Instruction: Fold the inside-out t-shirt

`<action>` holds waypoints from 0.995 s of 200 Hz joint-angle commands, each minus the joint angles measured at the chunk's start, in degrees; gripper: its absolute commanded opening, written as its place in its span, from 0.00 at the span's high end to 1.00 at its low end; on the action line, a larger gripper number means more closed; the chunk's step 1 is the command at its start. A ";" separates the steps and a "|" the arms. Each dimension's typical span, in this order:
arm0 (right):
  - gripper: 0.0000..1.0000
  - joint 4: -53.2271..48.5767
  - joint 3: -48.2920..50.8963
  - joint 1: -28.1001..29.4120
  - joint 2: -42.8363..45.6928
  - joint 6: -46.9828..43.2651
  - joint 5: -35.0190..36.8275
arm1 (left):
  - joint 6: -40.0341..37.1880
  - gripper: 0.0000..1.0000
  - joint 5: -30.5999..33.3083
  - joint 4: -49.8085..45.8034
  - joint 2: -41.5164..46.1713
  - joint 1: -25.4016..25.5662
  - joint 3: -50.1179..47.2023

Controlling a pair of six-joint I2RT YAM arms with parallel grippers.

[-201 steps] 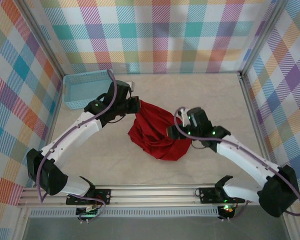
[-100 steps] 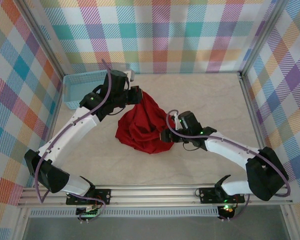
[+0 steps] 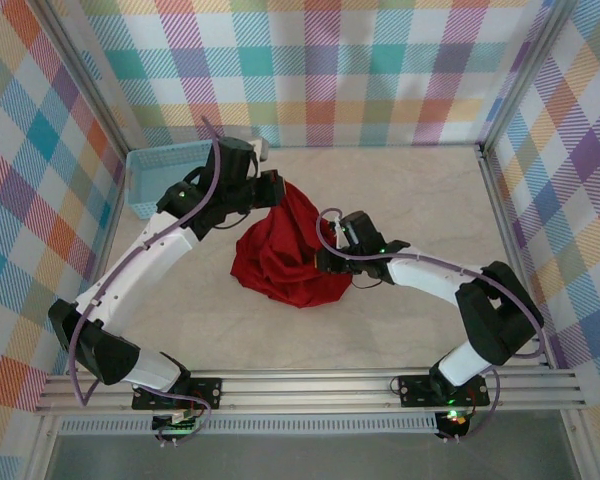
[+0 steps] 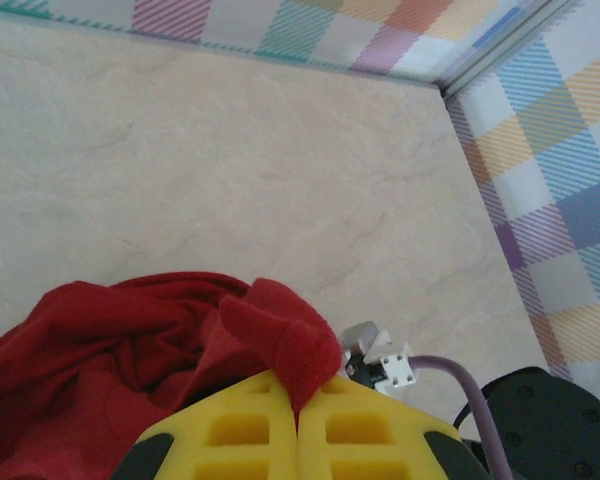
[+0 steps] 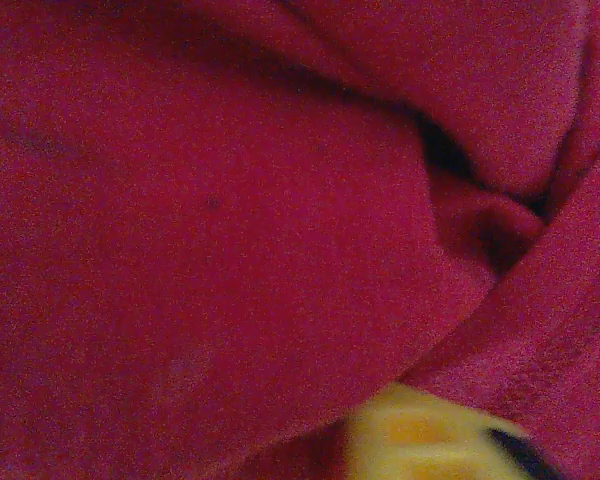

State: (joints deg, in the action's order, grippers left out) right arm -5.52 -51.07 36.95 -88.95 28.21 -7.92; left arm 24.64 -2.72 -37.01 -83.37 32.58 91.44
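Top external shows us one inside-out t-shirt bunched mid-table, one basket at the far left, and two grippers. The left gripper meets the shirt's far edge, and the right gripper meets its right edge. In the left wrist view, we see yellow pads pressed together, pinching a red fold. In the right wrist view, cloth drapes over one yellow pad, and we cannot tell how far it is open.

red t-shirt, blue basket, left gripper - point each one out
red t-shirt (image 3: 280, 262): top view, middle of the bunched cloth.
blue basket (image 3: 156, 180): top view, its bare floor.
left gripper (image 4: 298, 425): left wrist view, the seam between the closed yellow pads pinching a shirt fold.
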 commanded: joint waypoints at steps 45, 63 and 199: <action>1.00 -18.98 -14.06 -4.68 24.45 -12.13 8.92 | -0.14 1.00 11.48 -9.77 -2.72 -7.78 22.05; 1.00 -18.23 -15.83 -6.74 30.28 -12.96 4.19 | 0.75 1.00 8.71 -6.49 0.83 -8.10 21.78; 1.00 -21.89 12.41 -22.78 30.12 2.14 5.83 | 3.20 1.00 -5.52 19.39 -0.11 19.95 -28.89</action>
State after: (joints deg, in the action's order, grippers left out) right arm -26.06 -41.32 16.14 -61.82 24.88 -3.29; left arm 26.59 -6.85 -26.24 -81.08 48.27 66.89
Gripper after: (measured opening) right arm 0.069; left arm 0.053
